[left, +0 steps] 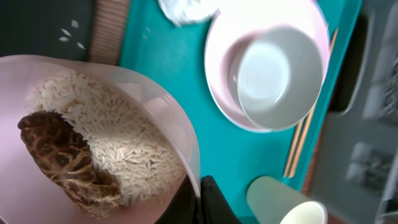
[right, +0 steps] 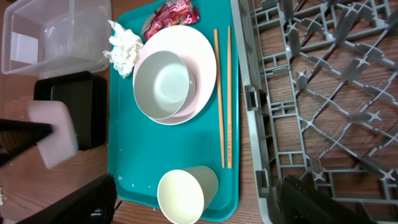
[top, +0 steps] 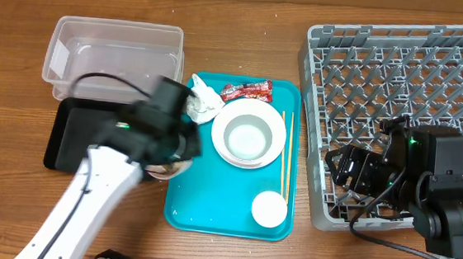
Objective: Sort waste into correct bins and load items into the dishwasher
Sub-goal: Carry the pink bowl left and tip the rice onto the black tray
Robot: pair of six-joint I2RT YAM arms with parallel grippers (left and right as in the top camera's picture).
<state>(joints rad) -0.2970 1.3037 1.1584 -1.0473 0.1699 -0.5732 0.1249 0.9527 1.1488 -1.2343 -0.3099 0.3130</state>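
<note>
My left arm reaches in from the near-left corner. My left pincer (left: 200, 202) is clamped together on the rim of a round pale pink bowl (left: 168, 106), which holds loose white rice (left: 124, 137) and a brown food scrap (left: 62, 162). The bowl is held above the left edge of the teal serving tray (top: 208, 214), just beside the shallow black rectangular tray (top: 70, 133). The bowl is lifted. My right arm hangs over the near-left corner of the grey plastic dish rack (top: 402, 68). My right pincer (top: 340, 167) has its fingers wide apart, holding nothing and pointing towards the two wooden chopsticks (top: 283, 154).
</note>
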